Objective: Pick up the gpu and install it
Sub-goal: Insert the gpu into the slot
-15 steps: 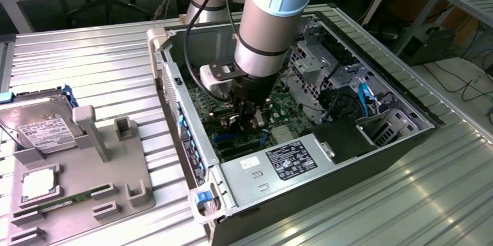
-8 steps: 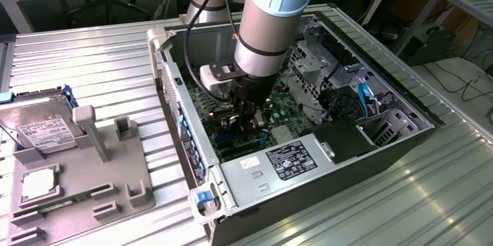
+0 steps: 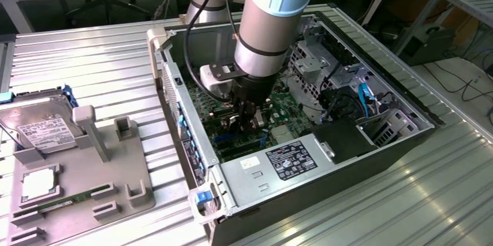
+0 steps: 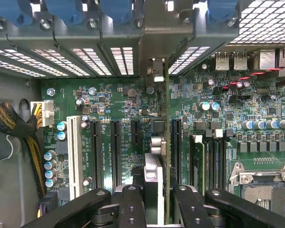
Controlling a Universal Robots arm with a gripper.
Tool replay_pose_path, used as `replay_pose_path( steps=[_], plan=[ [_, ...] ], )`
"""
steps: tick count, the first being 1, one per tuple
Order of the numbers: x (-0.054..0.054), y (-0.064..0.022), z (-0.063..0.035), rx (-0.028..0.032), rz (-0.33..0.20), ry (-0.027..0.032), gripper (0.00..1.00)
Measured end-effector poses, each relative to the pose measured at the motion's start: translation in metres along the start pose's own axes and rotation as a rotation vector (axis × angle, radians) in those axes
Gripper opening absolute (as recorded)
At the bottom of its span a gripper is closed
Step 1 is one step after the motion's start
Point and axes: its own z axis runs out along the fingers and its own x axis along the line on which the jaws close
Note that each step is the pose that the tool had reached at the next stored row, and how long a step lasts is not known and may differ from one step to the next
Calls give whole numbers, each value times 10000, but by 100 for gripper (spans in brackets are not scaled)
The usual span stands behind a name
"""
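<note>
The tool (image 4: 154,202) is closed on the gpu (image 4: 157,156) and holds it edge-on, upright, inside the open computer case (image 3: 231,185), just above the green motherboard (image 4: 109,104), between the black expansion slots (image 4: 115,152).

The gpu (image 4: 164,156), a thin dark card seen edge-on, stands upright inside the open computer case, over the green motherboard's black expansion slots, its metal bracket end toward the case's vented wall.

Ribbed metal table (image 3: 92,61) — computer case (image 3: 385,159), grey fixture (image 3: 85,182)
</note>
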Motion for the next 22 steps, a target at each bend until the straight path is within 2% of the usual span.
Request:
replay_pose_path(
  steps=[22],
  plan=[
    [-4, 0, 37, -14, 1, 4, 28]
  ],
)
